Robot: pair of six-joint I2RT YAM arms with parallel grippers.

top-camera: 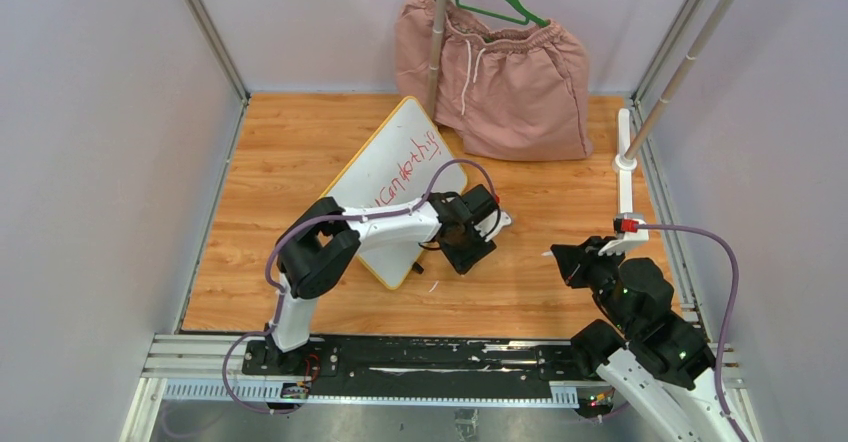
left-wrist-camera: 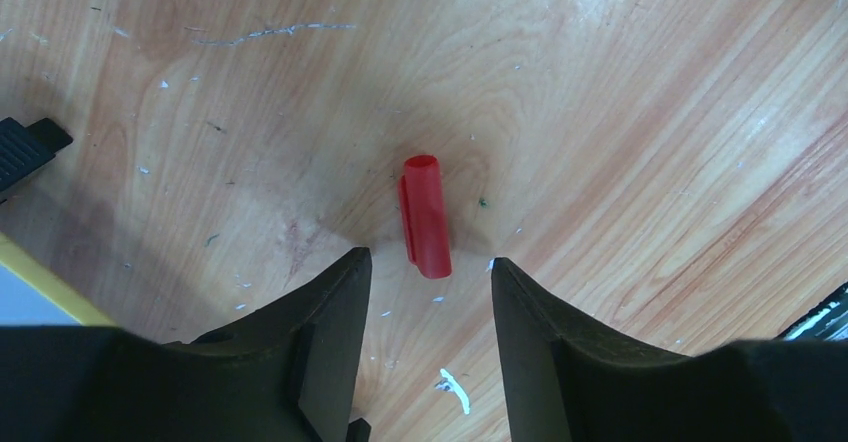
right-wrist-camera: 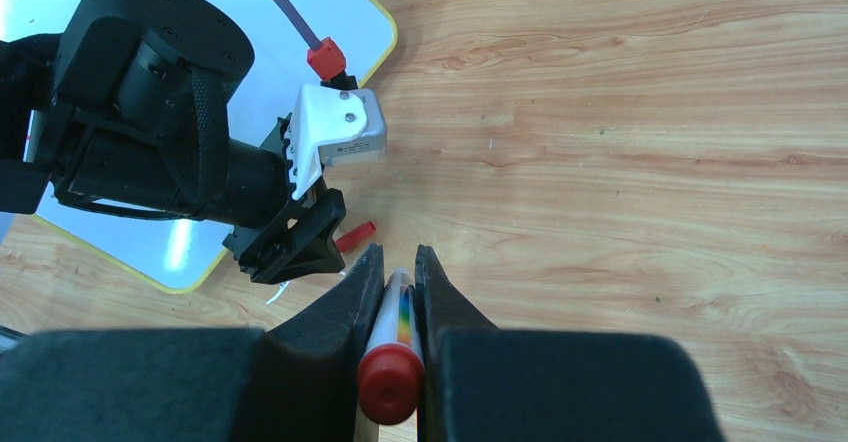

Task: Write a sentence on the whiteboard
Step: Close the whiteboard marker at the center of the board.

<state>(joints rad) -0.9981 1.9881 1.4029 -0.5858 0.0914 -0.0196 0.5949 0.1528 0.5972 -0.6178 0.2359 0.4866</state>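
The whiteboard (top-camera: 392, 167) lies tilted on the wooden table, white with a thin yellow rim (left-wrist-camera: 48, 286). The sentence (top-camera: 408, 173) runs along it in red marker lettering, partly hidden by my left arm. My left gripper (left-wrist-camera: 430, 262) hovers open just off the board's right edge, nothing between its fingers (left-wrist-camera: 335, 297). A red marker cap (left-wrist-camera: 425, 216) lies on the wood just beyond its fingertips. That cap (right-wrist-camera: 356, 235) and the left gripper (right-wrist-camera: 300, 247) also show in the right wrist view. My right gripper (right-wrist-camera: 398, 254) is shut on a white marker (right-wrist-camera: 397, 314) with a red end, to the right of the cap.
Pink shorts (top-camera: 500, 67) on a green hanger (top-camera: 497, 0) lie at the back against a metal rack post (top-camera: 436, 37). Another rack post (top-camera: 660, 92) stands at the back right. Walls close in the left and right sides of the table (top-camera: 560, 192).
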